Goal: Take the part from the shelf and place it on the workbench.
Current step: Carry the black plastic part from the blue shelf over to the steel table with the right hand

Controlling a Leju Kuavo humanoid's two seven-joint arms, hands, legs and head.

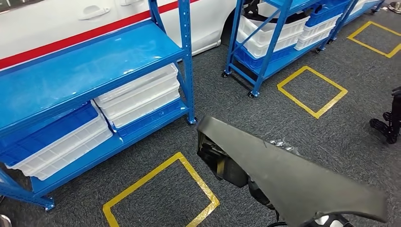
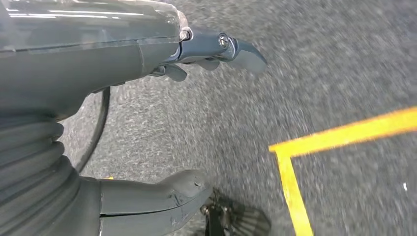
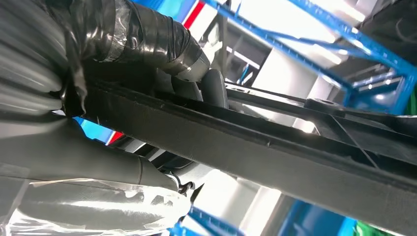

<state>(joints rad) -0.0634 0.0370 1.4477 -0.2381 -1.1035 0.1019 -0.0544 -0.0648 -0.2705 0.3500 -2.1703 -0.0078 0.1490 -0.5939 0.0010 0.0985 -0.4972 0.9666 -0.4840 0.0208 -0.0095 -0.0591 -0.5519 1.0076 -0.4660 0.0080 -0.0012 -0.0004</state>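
Grey carpet [image 1: 265,104] fills the floor, and I see yellow tape squares marked on it: one near me on the left [image 1: 161,194], another farther off to the right [image 1: 312,91], a third at the far right [image 1: 376,39]. At the far left, a white vehicle body with a red stripe [image 1: 71,28] stands behind a blue shelf rack [image 1: 85,66], whose lower level carries stacked white trays [image 1: 139,97] and a blue bin with white trays under it [image 1: 54,139]. A second blue rack [image 1: 279,33] stands farther away in the middle, also loaded with white and blue bins.

Nearest to me, to the right of centre, is the part [image 1: 302,182]: a long, dark, flat plastic panel, wide at its near right end and narrowing to a corner toward the left, held above the carpet. In the right wrist view I see my right hand [image 3: 147,98] gripping the panel, with its taped fingers [image 3: 147,44] over one face and the thumb on the other.

My left hand [image 2: 187,118] hangs over the carpet beside a corner of yellow tape [image 2: 295,152]. Its thumb and fingers are apart and it carries nothing. At the right edge, some dark wheeled equipment [image 1: 390,120] rests on the floor.
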